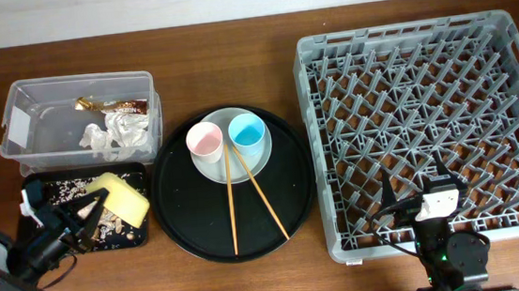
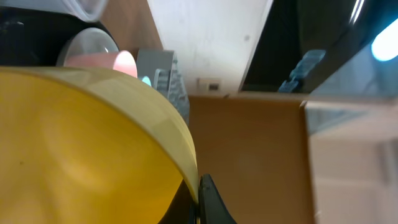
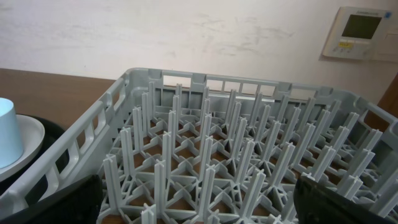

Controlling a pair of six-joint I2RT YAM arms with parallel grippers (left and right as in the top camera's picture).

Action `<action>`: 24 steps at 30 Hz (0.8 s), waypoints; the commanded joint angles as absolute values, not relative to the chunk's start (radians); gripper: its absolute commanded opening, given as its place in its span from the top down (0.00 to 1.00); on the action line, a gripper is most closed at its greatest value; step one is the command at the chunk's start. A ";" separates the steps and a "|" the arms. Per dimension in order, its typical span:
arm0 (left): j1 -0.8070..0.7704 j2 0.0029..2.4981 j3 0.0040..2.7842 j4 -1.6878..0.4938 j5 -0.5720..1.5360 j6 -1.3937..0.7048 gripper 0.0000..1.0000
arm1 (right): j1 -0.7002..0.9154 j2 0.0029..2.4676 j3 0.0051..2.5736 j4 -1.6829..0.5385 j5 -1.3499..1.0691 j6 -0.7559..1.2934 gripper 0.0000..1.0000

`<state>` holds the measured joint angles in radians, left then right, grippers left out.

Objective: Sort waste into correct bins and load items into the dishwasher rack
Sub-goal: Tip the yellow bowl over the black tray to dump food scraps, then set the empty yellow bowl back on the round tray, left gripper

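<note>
My left gripper [image 1: 85,215] is shut on the rim of the yellow bowl [image 1: 123,197], which is tilted over the shallow black tray [image 1: 140,239] holding brownish food scraps [image 1: 67,190]. In the left wrist view the bowl [image 2: 81,143] fills the left side, its rim pinched between the fingers [image 2: 211,202]. The clear tub [image 1: 20,96] holds the gold-brown wrapper [image 1: 117,106] and the crumpled napkin [image 1: 122,131]. The pink cup [image 1: 204,141] and blue cup [image 1: 246,131] stand on the plate [image 1: 233,169], with the chopsticks [image 1: 231,204] lying across it. My right gripper [image 1: 425,186] is open and empty over the near edge of the dishwasher rack [image 1: 419,33].
The plate, cups and chopsticks rest on a large round black tray [image 1: 292,199] between the bins and the rack. In the right wrist view, upright pegs of the rack [image 3: 205,143] lie straight ahead, and the blue cup [image 3: 7,134] shows at the left.
</note>
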<state>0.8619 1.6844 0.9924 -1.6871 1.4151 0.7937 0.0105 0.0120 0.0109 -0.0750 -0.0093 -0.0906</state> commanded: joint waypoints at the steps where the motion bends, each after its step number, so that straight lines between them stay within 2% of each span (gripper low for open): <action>1: 0.804 1.536 0.995 -1.689 1.371 0.891 1.00 | 0.006 0.006 0.006 -0.079 -0.015 -0.097 0.02; 4: 0.736 1.422 1.020 -1.652 1.369 0.844 1.00 | 0.006 0.006 0.006 -0.079 -0.015 -0.097 0.02; 6: 0.726 1.413 1.098 -1.421 1.241 0.461 1.00 | 0.006 0.006 0.006 -0.079 -0.015 -0.097 0.02; 7: 0.716 1.413 1.159 -1.322 1.065 0.237 1.00 | 0.006 0.006 0.006 -0.079 -0.015 -0.097 0.01; 8: 0.668 1.413 1.242 -1.299 0.891 0.132 1.00 | 0.006 0.006 0.006 -0.079 -0.015 -0.097 0.02; 11: 0.365 1.391 1.319 -1.266 0.547 -0.055 1.00 | 0.006 0.006 0.006 -0.079 -0.015 -0.097 0.02; 15: -0.209 1.393 1.308 -1.209 0.013 -0.328 1.00 | 0.006 0.006 0.006 -0.079 -0.015 -0.097 0.02; 19: -0.479 1.395 1.209 -1.154 -0.071 -0.444 1.00 | 0.006 0.006 0.006 -0.079 -0.015 -0.097 0.02; 24: -0.496 1.395 1.029 -1.044 -0.087 -0.486 1.00 | 0.006 0.006 0.006 -0.079 -0.015 -0.097 0.02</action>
